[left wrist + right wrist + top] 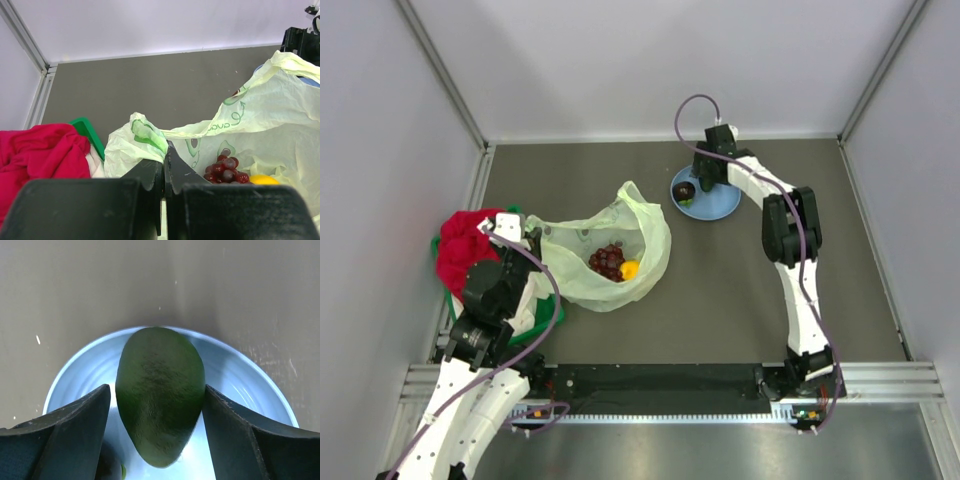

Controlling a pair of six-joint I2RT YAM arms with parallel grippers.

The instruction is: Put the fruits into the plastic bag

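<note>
Right gripper (157, 405) jaws apart, flanking green avocado (160, 395) on blue plate (250, 380). Left gripper (164, 170) clamped on plastic bag (260, 135) rim; grape bunch (226, 170), citrus (264, 179) inside.

A lab test cell; plain white walls (620, 60), aluminium framing (440, 75), bare grey table (720, 290)

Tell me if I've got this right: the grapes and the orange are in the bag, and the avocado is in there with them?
Not quite. The grapes and the orange do lie in the bag, but the avocado is still on the blue plate, between the right gripper's open jaws. The right wrist view shows it.
</note>
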